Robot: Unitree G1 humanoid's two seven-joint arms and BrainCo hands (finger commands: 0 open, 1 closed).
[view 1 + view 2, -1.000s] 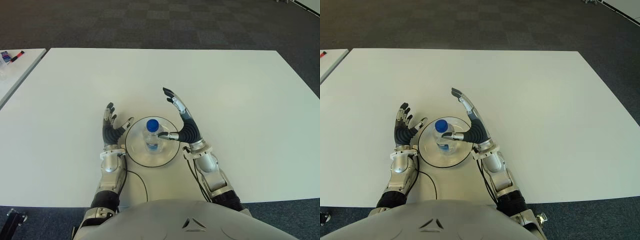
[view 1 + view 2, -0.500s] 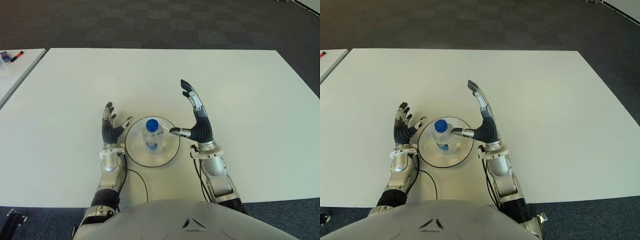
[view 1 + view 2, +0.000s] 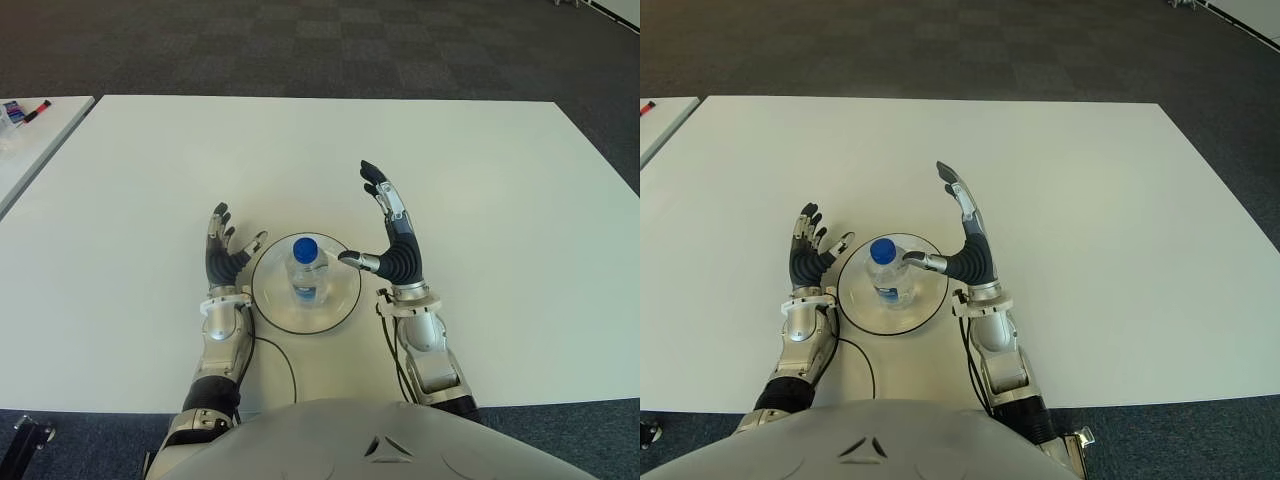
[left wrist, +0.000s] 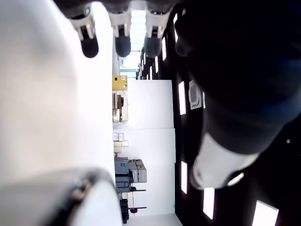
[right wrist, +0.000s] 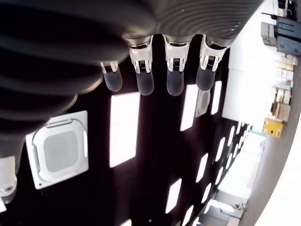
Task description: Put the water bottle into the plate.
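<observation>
From where I sit, the water bottle (image 3: pixel 304 268) stands upright inside the plate (image 3: pixel 340 302), close to its middle, blue cap up. It looks steady, not leaning on anything. So I judge the main step done: the bottle is in the plate and nothing grips it.

My right hand (image 3: pixel 392 245) is on the right side of the plate, fingers spread and pointing up and away from me, palm turned toward the bottle. Its thumb reaches over the plate's rim toward the bottle, and I can see a gap between thumb tip and bottle in the left eye view only. The right wrist view shows the fingers (image 5: pixel 145 75) straight with nothing between them, only ceiling lights beyond. So the right hand is released and empty.

My left hand (image 3: pixel 224 257) shows just left of the plate, fingers also extended and holding nothing; its thumb comes close to the plate's rim, and I cannot tell whether it touches. The left wrist view shows straight fingertips (image 4: pixel 123 43) and no object.

The white surface (image 3: pixel 480 180) carries only the plate and bottle in my reach. A second table edge shows at far left with small items I cannot make out.

What I think remains is small: draw the right hand clear without brushing the bottle, then bring both arms to rest.
</observation>
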